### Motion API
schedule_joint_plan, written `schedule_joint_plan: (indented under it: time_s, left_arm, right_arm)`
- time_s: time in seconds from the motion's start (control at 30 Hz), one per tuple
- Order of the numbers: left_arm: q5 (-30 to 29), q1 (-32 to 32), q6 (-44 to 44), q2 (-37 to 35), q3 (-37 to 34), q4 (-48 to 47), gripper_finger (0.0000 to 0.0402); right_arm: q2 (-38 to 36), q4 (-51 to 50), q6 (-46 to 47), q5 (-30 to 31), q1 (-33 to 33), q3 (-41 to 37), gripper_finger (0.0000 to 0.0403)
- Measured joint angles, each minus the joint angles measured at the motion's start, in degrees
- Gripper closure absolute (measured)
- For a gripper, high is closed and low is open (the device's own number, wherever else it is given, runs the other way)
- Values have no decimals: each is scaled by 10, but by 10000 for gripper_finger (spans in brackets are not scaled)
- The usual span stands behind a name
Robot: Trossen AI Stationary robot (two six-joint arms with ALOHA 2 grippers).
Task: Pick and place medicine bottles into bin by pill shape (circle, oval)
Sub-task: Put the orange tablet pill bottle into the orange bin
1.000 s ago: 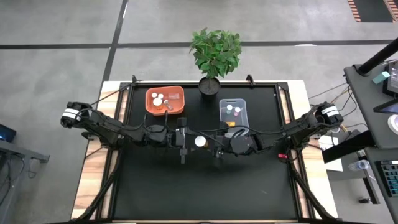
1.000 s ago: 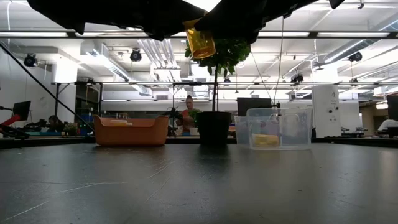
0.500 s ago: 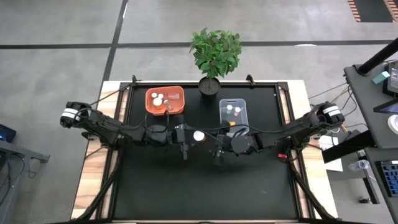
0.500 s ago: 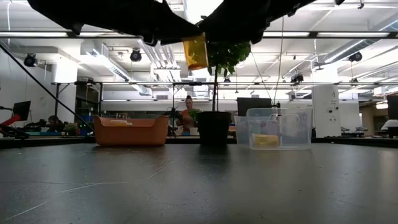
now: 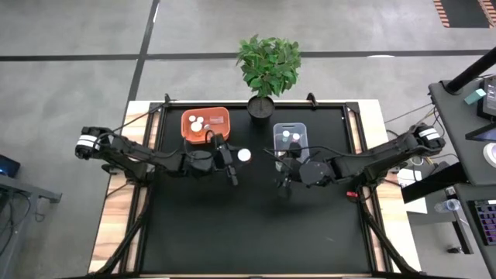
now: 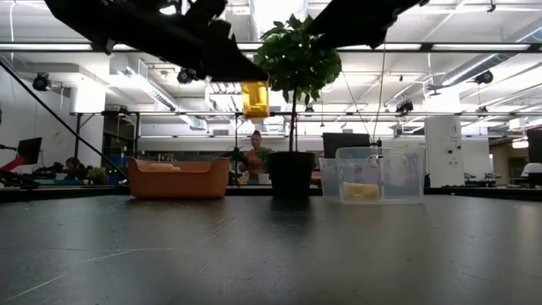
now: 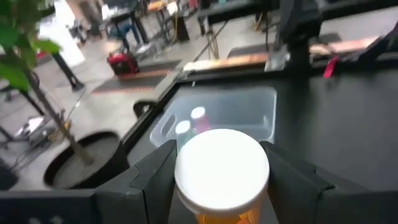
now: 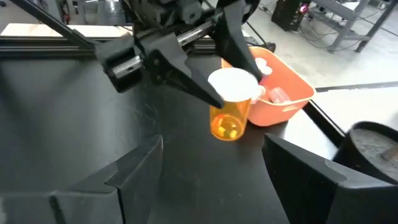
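My left gripper [image 5: 235, 160] is shut on an amber pill bottle with a white cap [image 5: 244, 155], high above the black table between the two bins. The bottle also shows in the low view [image 6: 255, 99], the left wrist view [image 7: 222, 171] and the right wrist view [image 8: 229, 115]. My right gripper [image 5: 282, 184] is open and empty, to the right of the bottle and in front of the clear bin [image 5: 291, 139]. The orange bin [image 5: 205, 125] and the clear bin each hold a few small bottles. My left gripper pinches the bottle at its top, by the white cap's sides [image 8: 214, 87], between its two fingers [image 8: 186, 71]. The fingers come about level from the table's left. The bottle is upright, cap up, and its amber body [image 6: 255, 102] hangs below the fingers, clear of the table.
A potted green plant [image 5: 267, 66] stands at the table's far edge between the bins. A person shows in the room beyond the table [image 6: 256, 157]. Bare black table top [image 5: 256, 225] lies on the near side of both arms.
My left gripper has carried the bottle toward the table's far edge and down a little. The bottle, tilted a second ago, now hangs upright. My right gripper has drawn back toward the table's right edge, away from the bottle.
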Motion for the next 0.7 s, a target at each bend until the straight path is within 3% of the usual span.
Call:
schedule_joint_plan:
  time_s: [0.1,0.43,0.7]
  left_arm:
    - [-8,12,-21,-2,0,-36,208]
    - [-119,49,-80,-54,-5,-204,208]
    - [-122,138,-145,-83,-45,-202,208]
  right_arm:
    - [-20,-11,-5,0,0,-8,141]
    - [-81,15,13,11,0,-93,142]
    - [-109,97,-9,14,0,-155,142]
